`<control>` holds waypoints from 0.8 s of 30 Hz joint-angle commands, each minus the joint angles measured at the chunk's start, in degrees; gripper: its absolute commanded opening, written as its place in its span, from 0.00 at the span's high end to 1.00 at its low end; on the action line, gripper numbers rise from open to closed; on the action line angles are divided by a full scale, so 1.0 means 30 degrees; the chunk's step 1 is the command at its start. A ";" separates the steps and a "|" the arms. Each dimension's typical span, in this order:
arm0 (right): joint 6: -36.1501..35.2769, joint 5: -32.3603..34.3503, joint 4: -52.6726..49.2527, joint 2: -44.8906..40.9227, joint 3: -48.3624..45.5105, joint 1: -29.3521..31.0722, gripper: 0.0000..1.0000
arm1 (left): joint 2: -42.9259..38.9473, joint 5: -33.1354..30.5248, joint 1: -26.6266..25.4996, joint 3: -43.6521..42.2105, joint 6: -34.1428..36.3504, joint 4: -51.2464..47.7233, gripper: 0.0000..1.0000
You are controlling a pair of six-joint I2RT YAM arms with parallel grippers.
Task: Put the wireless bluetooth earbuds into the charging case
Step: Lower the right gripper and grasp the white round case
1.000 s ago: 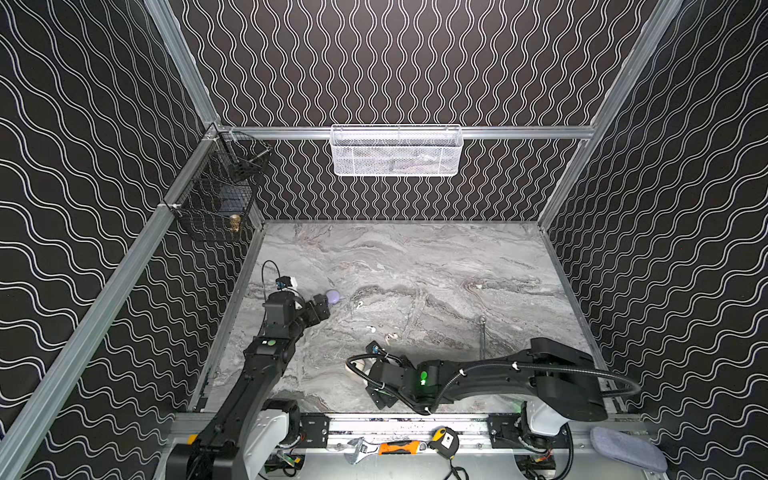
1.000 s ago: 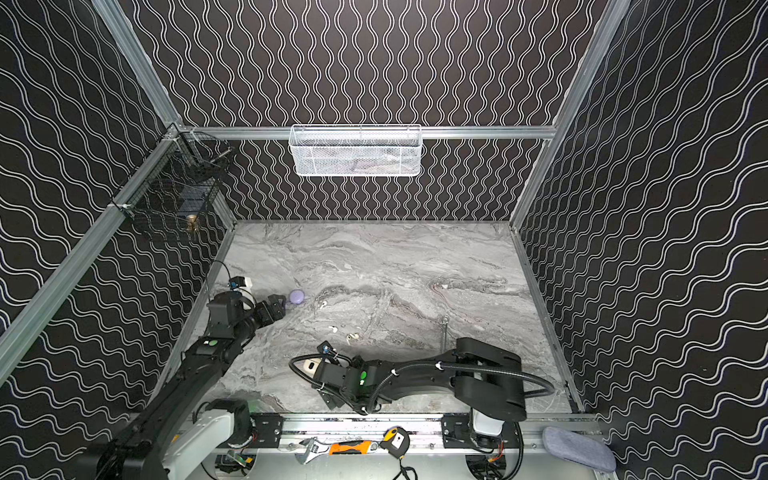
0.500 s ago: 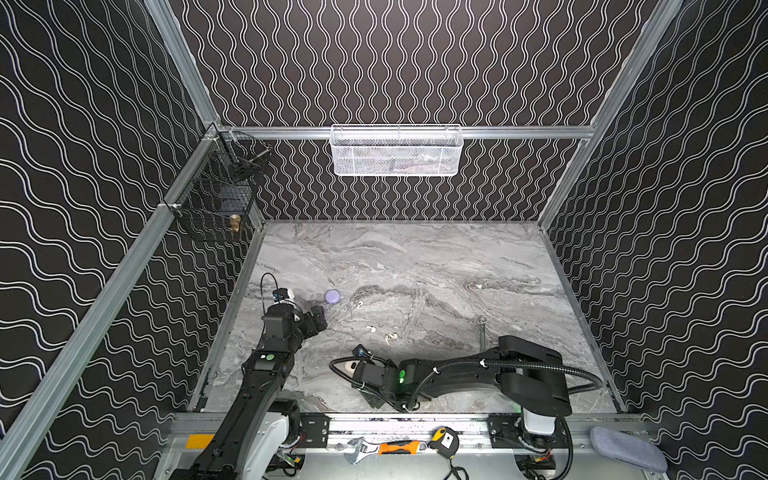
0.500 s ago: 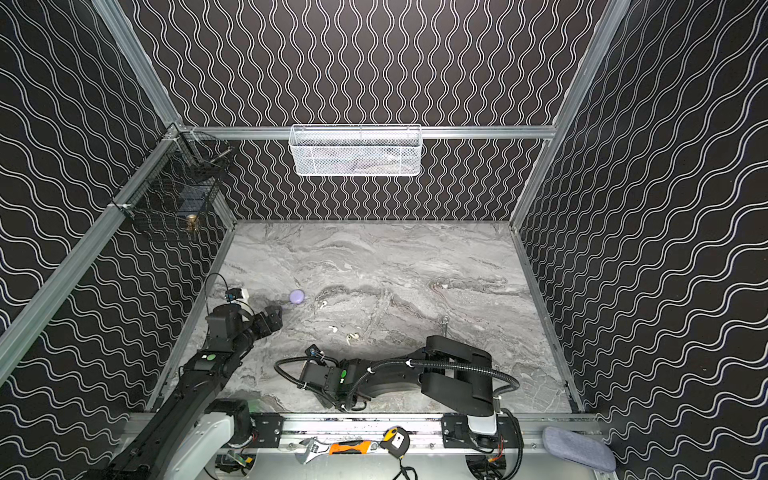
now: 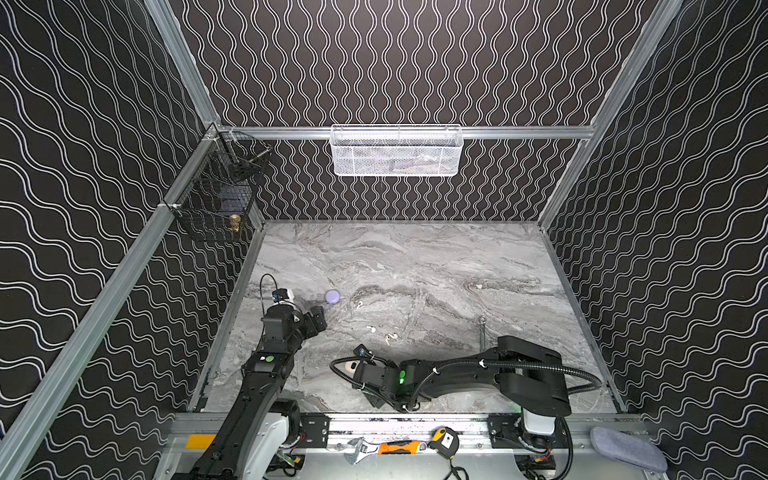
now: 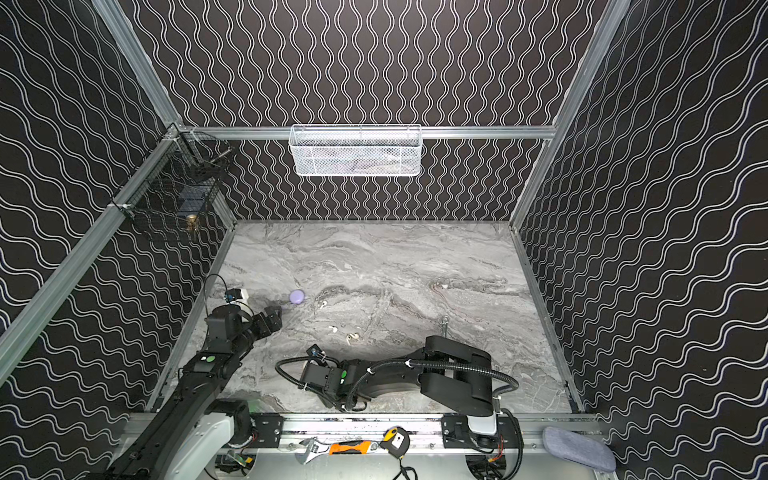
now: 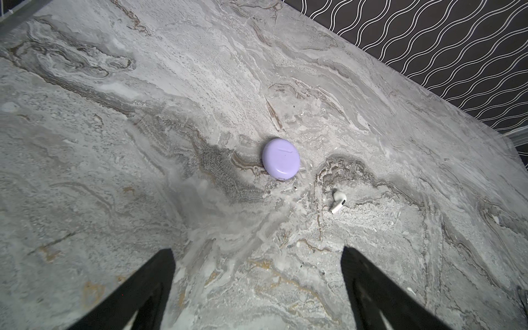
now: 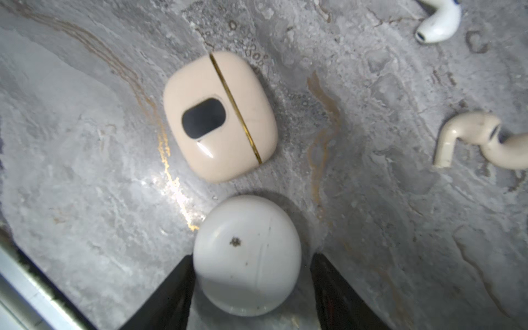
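**1.** Right gripper [image 8: 251, 257], nearest the front rail [image 5: 415, 419]. Its jaws sit either side of the white round case [image 8: 247, 254], whose lid is shut. 1 finger is against the shell and the other is just beside it. Whether the case is truly clamped cannot be told.

**2.** Cream case [image 8: 220, 117], shut, gold seam showing. It lies just beyond the white one, not touching it.

**3.** Cream earbuds [image 8: 468, 131], 2, touching each other, with 1 white earbud [image 8: 438, 24] near them. All lie loose on the table [image 5: 415, 257].

**4.** Left gripper [image 7: 257, 251], jaws wide and empty, above bare marble by the left wall.

**5.** Lavender case [image 7: 281, 158], shut, ahead of the left gripper. A second white earbud [image 7: 338, 201] lies just beside it.

**6.** Steel wrench [image 5: 482, 336], right of centre. Not part of the task.

**7.** White mesh basket [image 5: 395, 151] on the back wall and black wire basket [image 5: 216, 199] on the left wall, both well clear.

**Handling note.** The step in hand appears to be securing the white round case, and no earbud is seated yet. The shell looks smooth and domed, so it is likely to squirt out of a lopsided pinch. Centre it between the pads, close evenly across its widest part, and leave the lid seam free.

**Room.** The front is tight, with the rail on 1 side and the cream case close on the other, so any slide should avoid both. Wide bare marble runs from mid-table to the back wall.
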 commanded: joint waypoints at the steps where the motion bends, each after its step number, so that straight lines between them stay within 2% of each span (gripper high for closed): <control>1: 0.0240 -0.0004 -0.0075 0.0117 -0.0011 -0.0030 0.33 | 0.0172 0.0192 0.0026 0.0028 0.0136 0.0322 0.07; 24: 0.0853 0.0746 -0.0703 0.0916 0.0113 -0.0015 0.38 | -0.0588 0.0079 0.0040 -0.0125 0.0140 0.0147 0.07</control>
